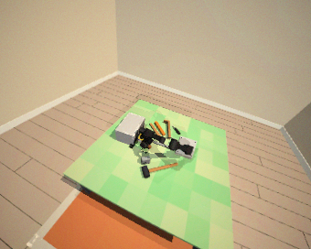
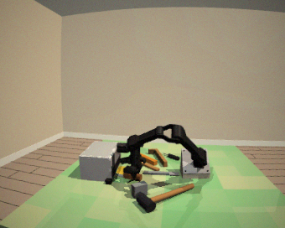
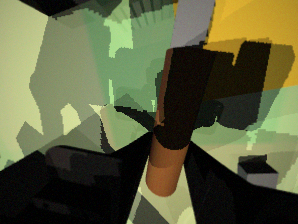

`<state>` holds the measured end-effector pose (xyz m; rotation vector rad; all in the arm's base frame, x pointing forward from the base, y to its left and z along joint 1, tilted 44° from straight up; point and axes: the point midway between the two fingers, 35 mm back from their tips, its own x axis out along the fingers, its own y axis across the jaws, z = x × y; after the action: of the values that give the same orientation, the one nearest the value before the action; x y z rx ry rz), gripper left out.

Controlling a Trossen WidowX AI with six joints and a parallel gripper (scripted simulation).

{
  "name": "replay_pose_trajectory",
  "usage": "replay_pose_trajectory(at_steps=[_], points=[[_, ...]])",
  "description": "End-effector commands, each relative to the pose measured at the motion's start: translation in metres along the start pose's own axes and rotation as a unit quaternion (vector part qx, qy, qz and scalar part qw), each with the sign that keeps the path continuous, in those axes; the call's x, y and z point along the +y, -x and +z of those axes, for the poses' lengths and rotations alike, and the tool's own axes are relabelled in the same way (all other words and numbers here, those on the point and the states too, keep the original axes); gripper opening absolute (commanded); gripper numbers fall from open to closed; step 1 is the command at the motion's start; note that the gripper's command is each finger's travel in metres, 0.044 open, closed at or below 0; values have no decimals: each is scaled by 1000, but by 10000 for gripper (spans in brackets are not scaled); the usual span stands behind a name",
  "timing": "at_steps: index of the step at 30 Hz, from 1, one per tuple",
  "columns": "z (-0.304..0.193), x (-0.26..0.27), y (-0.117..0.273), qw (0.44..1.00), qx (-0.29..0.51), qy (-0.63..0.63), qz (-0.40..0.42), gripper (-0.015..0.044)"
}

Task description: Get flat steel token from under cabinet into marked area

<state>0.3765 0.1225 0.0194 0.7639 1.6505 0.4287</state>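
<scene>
The grey cabinet point(image 1: 130, 128) point(image 2: 95, 163) stands at the left of the table in the exterior view. The yellow marked area point(image 1: 140, 136) point(image 2: 121, 169) point(image 3: 255, 25) lies in front of it, partly hidden by the arm. My gripper point(image 2: 133, 171) point(image 3: 167, 138) is low in front of the cabinet, shut on the wooden handle of a tool. This orange-brown round handle point(image 2: 135, 177) point(image 3: 162, 175) has a flat grey blade point(image 3: 192, 22) running on from its far end, beside the yellow area in the wrist view. The blade's far end is out of view there. I cannot make out the token.
A grey block point(image 1: 145, 159) point(image 2: 139, 189) and a black-headed hammer point(image 1: 145, 171) point(image 2: 146, 202) lie on the near side. A thin grey bar point(image 2: 156, 173) lies toward the arm's base. Wooden pieces point(image 1: 159, 128) point(image 2: 159, 158) and a small black item point(image 1: 176, 131) point(image 2: 173, 157) lie behind the arm.
</scene>
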Motion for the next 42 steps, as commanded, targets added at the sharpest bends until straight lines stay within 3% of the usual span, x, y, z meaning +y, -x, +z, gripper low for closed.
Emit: replay_pose_trajectory(at_steps=[1,42], points=[[5,1,0,1000,-2,5,1,0],[27,-12,-1,1000,-2,6,1,0]])
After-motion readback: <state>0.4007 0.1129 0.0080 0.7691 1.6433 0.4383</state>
